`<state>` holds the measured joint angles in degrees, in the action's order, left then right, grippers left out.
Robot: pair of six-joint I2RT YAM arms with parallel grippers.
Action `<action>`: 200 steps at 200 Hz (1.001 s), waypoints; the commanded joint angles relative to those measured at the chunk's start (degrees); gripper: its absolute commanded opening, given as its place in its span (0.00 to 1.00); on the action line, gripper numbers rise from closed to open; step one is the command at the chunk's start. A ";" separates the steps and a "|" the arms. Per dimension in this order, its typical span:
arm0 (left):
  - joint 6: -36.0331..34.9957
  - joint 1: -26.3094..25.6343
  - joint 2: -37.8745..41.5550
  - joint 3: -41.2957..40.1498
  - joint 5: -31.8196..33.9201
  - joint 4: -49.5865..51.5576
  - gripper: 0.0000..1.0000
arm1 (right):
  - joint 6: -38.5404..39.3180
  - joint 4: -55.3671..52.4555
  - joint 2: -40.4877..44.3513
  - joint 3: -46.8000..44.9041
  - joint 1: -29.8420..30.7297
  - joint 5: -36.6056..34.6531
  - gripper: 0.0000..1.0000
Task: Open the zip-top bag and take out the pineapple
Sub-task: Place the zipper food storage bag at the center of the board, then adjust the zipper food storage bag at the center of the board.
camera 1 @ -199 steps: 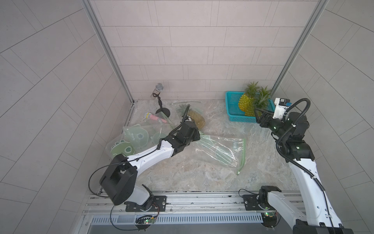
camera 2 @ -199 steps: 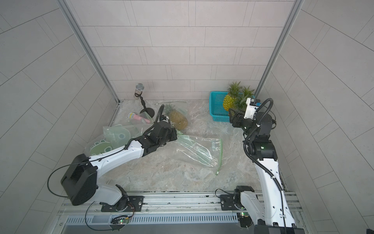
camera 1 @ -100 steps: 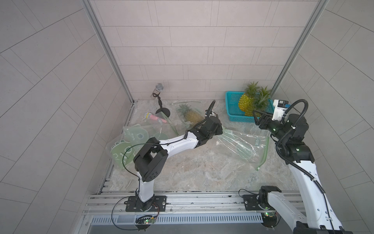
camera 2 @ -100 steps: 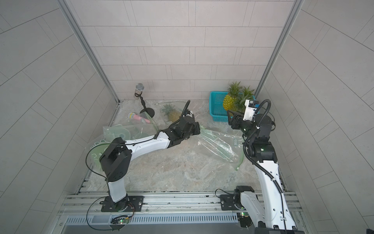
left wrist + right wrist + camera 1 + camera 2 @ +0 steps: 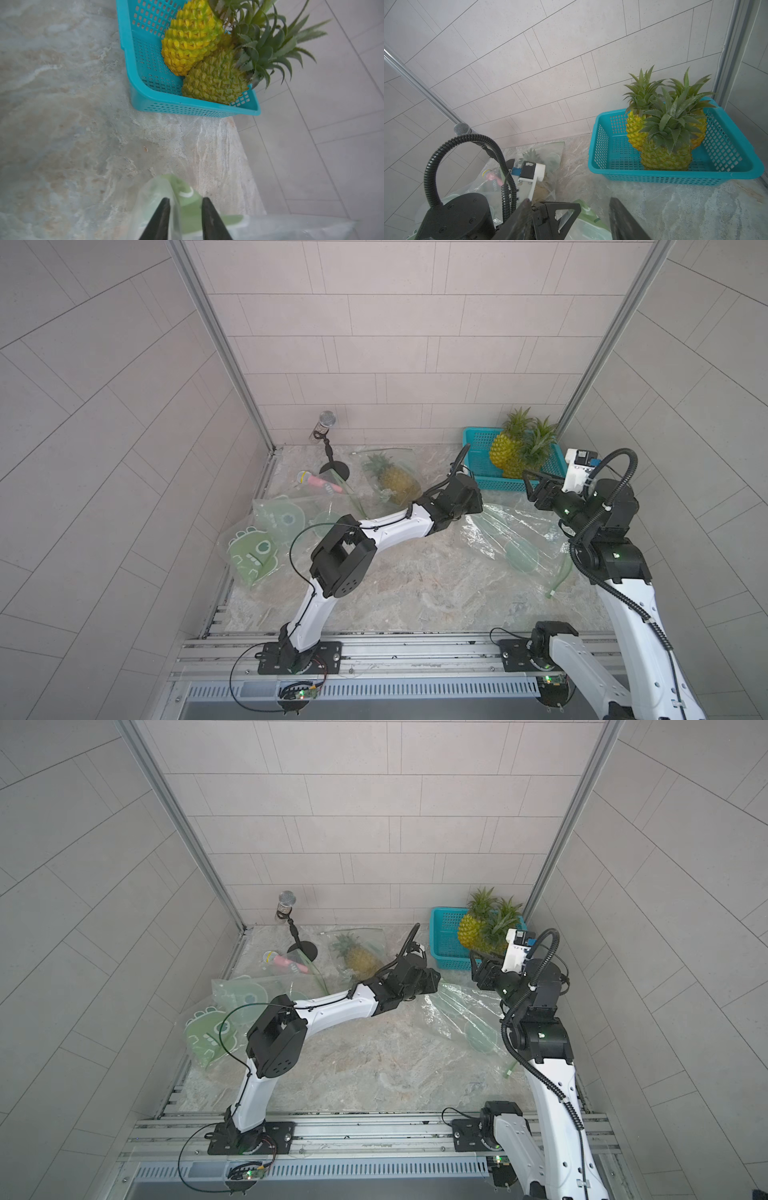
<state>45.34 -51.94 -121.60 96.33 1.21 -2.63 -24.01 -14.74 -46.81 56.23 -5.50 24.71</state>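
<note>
In both top views the zip-top bag (image 5: 405,460) lies upper centre, pineapple (image 5: 397,487) inside. We judge the film limp and slippery, the fruit rigid and knobbly: pinch the zip edge. Of the 2 claws, left gripper (image 5: 185,207) and right gripper (image 5: 570,207), the left clamps an empty bag, the right nothing.

We count four pineapples (image 5: 666,155): three stand in the one basket (image 5: 600,133), and one lies inside a bag (image 5: 401,457). There are two microphones (image 5: 327,419), two arms (image 5: 395,526), and what look like five bags. The bags overlap, so we cannot be sure of that number.
</note>
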 commanded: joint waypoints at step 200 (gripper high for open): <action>-34.44 33.80 60.77 -37.16 -9.11 30.97 0.73 | 13.82 -13.27 -47.30 31.83 24.04 6.76 0.53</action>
<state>19.20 -22.87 -63.26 61.65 -4.01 20.14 -16.32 -19.62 -85.82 79.05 16.36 29.85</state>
